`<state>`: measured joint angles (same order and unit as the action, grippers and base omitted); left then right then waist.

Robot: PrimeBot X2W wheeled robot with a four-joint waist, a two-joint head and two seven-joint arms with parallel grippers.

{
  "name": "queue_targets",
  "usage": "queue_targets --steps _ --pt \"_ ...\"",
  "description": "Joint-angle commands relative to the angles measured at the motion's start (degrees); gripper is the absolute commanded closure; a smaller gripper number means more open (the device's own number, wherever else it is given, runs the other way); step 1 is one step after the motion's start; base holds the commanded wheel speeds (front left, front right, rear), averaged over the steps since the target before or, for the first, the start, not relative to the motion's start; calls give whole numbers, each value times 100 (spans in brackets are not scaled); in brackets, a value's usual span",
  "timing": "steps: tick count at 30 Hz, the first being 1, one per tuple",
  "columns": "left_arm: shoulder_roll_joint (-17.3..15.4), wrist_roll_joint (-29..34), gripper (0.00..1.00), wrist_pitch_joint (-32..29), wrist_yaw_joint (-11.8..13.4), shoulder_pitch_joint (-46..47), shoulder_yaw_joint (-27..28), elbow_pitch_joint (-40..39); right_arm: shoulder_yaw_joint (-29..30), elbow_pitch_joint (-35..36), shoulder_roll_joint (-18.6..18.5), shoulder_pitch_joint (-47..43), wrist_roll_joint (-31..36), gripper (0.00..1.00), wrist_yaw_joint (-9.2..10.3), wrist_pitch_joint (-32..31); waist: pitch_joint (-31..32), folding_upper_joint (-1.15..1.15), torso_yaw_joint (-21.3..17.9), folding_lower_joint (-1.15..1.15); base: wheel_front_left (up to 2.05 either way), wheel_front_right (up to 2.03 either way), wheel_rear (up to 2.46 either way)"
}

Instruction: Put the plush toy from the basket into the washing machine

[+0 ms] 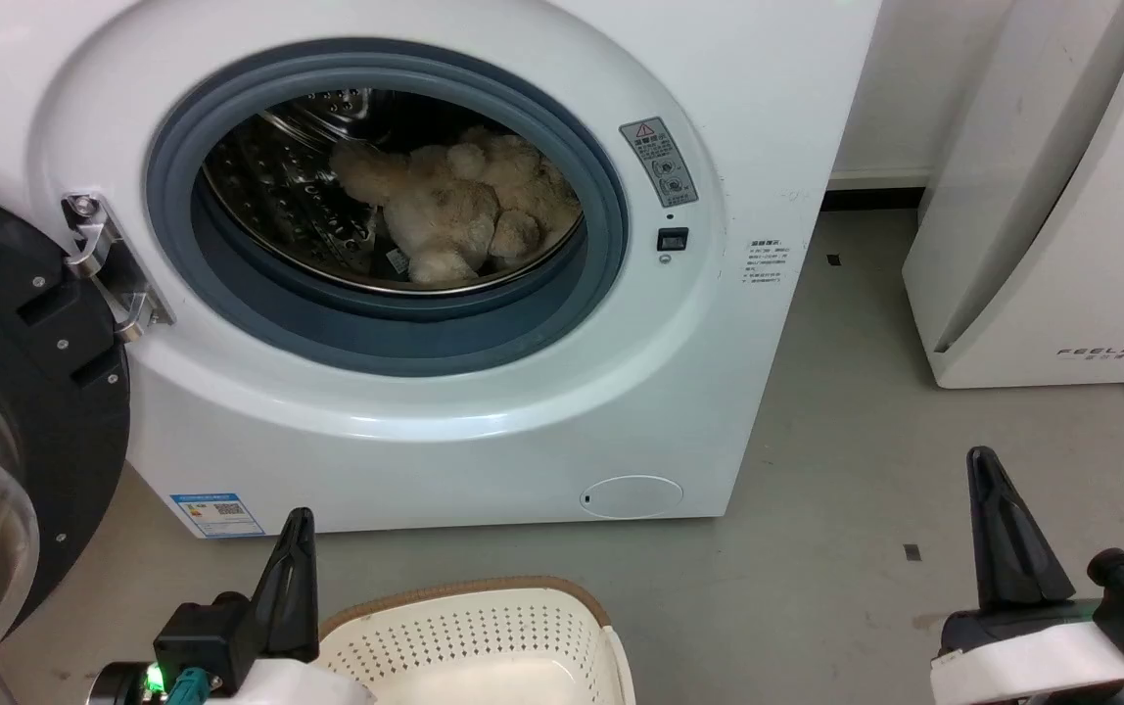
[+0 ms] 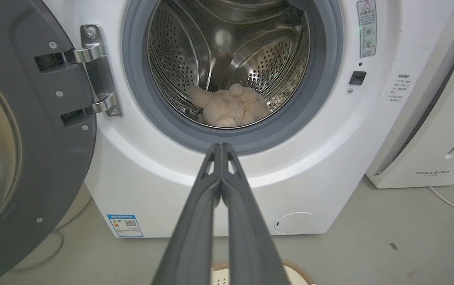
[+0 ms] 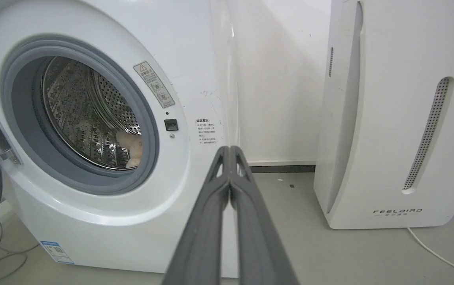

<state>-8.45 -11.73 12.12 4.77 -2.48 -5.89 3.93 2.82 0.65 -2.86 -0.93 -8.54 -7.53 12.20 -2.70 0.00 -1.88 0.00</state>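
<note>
Beige plush toy (image 1: 454, 211) lies inside the washing machine (image 1: 425, 431), whose door (image 1: 33, 392) stands open; left hand (image 2: 221, 146) and right hand (image 3: 230, 148) are both pinched closed, gripping nothing

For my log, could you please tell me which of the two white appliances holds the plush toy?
The washing machine, with the plush toy lying in its steel drum; the FEELBIRD appliance beside it has no drum.

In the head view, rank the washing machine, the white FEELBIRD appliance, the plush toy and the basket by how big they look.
1. washing machine
2. FEELBIRD appliance, cut off by the frame edge
3. plush toy and basket look about alike; the basket is nearer and cropped, so no ranking.
</note>
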Motion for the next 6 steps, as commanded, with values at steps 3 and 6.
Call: queue_targets --steps 3,6 --pt "24 82 100 -56 -40 46 53 -52 -27 -13 0 19 53 100 1 -59 8 0 6 0 0 0 0" --pt "40 115 100 -90 -53 52 69 -62 -34 -15 0 21 77 100 1 -94 16 0 11 0 0 0 0"
